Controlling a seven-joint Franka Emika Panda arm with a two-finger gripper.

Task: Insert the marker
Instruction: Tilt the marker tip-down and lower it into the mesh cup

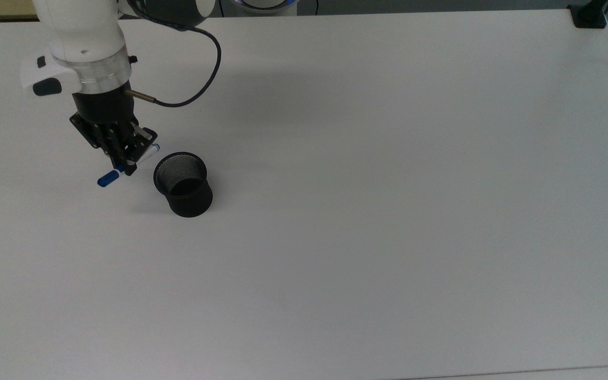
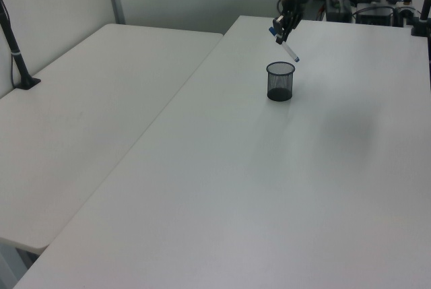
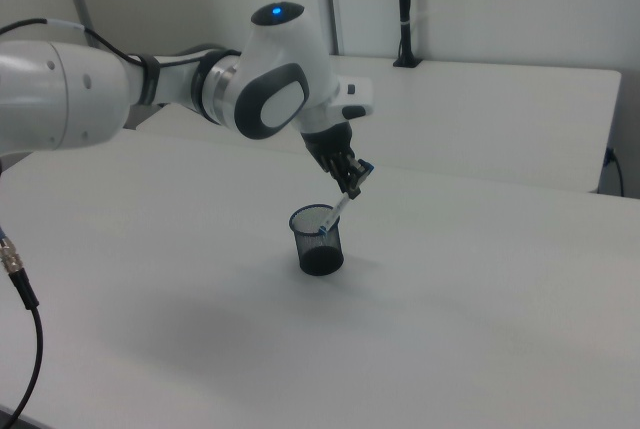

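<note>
On the white bench (image 1: 388, 211), the black mesh cup (image 1: 183, 183) stands upright; at its 10 o'clock in the top view, the fingers (image 1: 122, 161) pinch the slanted marker (image 1: 110, 177), blue cap outward.

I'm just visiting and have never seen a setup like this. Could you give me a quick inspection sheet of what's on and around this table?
Surface: white table, bare apart from the cup.
Job's things: marker, white barrel with blue cap, held tilted in the air, its small blue tip close above the rim of the black mesh cup, cap end uppermost; not yet inside. The cup stands upright.
Clutter: nothing seen.
End effector: the end effector is shut on the marker's barrel.
Cables: a dark cable loops from the wrist toward the arm.
Surroundings: a second white table alongside; a black clamp post on its edge.
</note>
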